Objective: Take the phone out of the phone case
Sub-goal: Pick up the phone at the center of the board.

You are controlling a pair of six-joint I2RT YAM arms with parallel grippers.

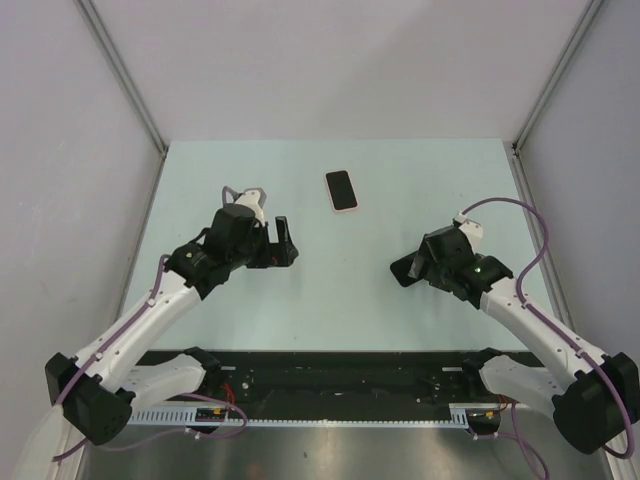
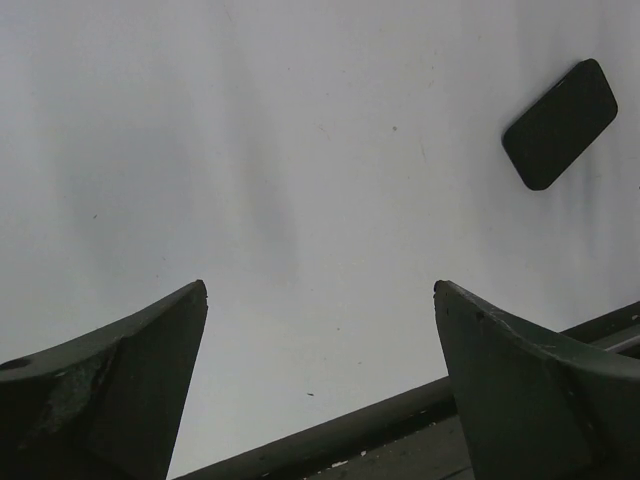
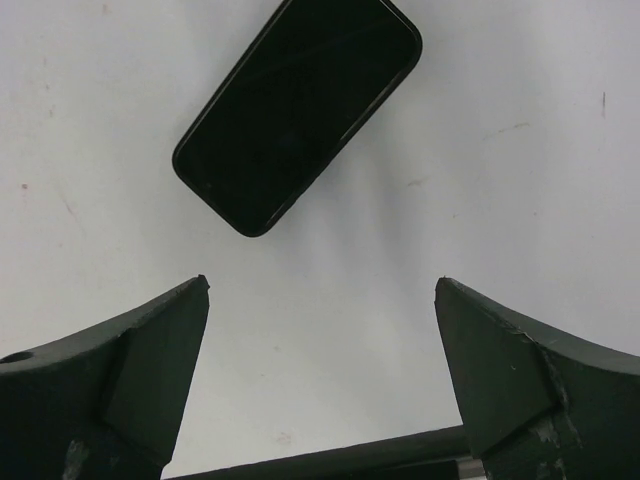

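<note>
The phone (image 1: 341,190) lies screen up at the far middle of the table, its black screen framed by the thin pink rim of the phone case (image 1: 346,210). My left gripper (image 1: 283,243) is open and empty, to the near left of the phone. My right gripper (image 1: 405,268) is open and empty, to the near right of it. In the left wrist view another black, phone-like object lies far off at the upper right of the open gripper (image 2: 320,287). In the right wrist view that other black object (image 3: 298,110) lies just ahead of the open gripper (image 3: 322,282), untouched. The phone's back is hidden.
The pale green table (image 1: 240,310) is walled by white panels with metal posts at the far corners (image 1: 163,150). A black rail (image 1: 340,385) with cables runs along the near edge between the arm bases.
</note>
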